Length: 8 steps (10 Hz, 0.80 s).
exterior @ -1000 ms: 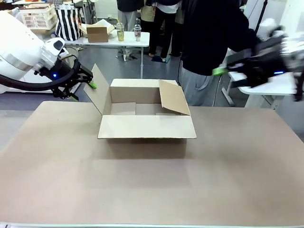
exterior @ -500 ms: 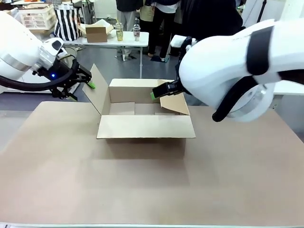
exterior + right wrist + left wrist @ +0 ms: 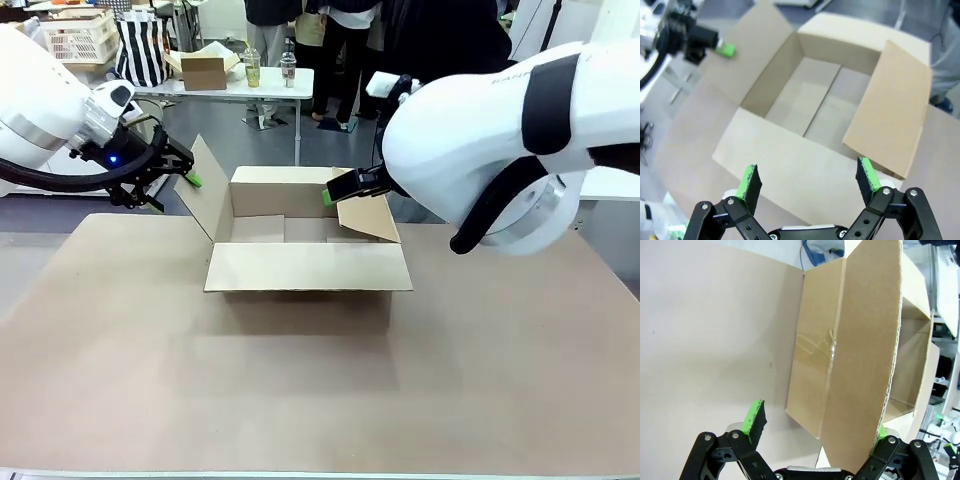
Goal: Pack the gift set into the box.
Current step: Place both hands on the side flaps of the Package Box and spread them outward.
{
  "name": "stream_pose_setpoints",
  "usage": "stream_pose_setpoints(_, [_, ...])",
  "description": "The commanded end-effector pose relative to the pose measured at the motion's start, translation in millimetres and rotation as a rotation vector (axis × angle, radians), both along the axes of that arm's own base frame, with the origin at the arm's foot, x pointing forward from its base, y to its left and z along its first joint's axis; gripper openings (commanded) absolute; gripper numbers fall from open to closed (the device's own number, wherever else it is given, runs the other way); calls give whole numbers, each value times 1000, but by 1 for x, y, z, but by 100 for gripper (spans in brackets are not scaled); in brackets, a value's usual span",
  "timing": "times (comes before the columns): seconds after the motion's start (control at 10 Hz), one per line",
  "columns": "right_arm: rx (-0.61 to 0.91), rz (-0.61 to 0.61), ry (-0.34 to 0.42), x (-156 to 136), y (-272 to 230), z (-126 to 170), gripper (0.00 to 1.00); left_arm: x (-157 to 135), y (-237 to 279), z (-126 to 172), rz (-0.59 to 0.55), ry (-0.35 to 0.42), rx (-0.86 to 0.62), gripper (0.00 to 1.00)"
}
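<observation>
The box (image 3: 308,267) sits toward the far middle of the table (image 3: 300,400), its inside bare, nothing packed yet; the left gripper (image 3: 818,418), fingers wide, straddles the left flap (image 3: 208,195), probably to hold it outward; the right gripper (image 3: 807,172), fingers wide and empty, hovers above the opening beside the right flap (image 3: 365,205), which leans inward and probably needs folding back.

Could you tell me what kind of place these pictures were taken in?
Most likely a robotics lab or test room: a white left arm and a right arm reach toward an open brown carton on a table; behind stand another table with drink bottles and several people.
</observation>
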State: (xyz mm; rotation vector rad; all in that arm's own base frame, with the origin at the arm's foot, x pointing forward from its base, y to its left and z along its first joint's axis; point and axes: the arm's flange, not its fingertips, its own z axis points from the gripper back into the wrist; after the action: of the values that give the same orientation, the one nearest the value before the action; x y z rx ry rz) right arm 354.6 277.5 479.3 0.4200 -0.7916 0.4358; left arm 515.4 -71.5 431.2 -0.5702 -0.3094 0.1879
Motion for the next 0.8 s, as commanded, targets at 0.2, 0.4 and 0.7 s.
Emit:
stream_pose_setpoints(0.2, [-128, 45, 142, 119, 44, 23, 100, -2, 0, 3, 10, 4, 9, 100])
stream_pose_setpoints(0.4, [-276, 32, 282, 178, 74, 24, 100, -2, 0, 3, 10, 4, 9, 100])
stream_pose_setpoints(0.7, [-382, -13, 387, 222, 100, 7, 100, -2, 0, 3, 10, 4, 9, 100])
